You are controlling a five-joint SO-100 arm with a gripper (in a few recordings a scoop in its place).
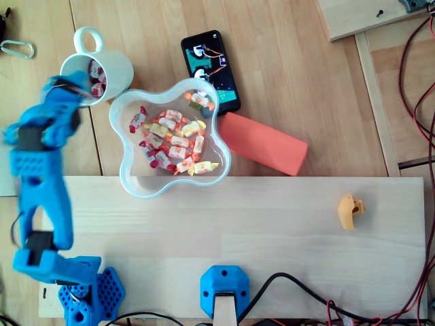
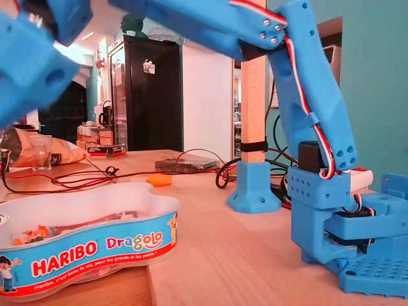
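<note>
Haribo tub (image 2: 89,245) sits on wooden table (image 1: 272,231); end effector (image 1: 70,89) above mug (image 1: 114,64), opening unclear.

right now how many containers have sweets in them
2: the mug at upper left in the overhead view, and the tub just below and right of it.
</note>
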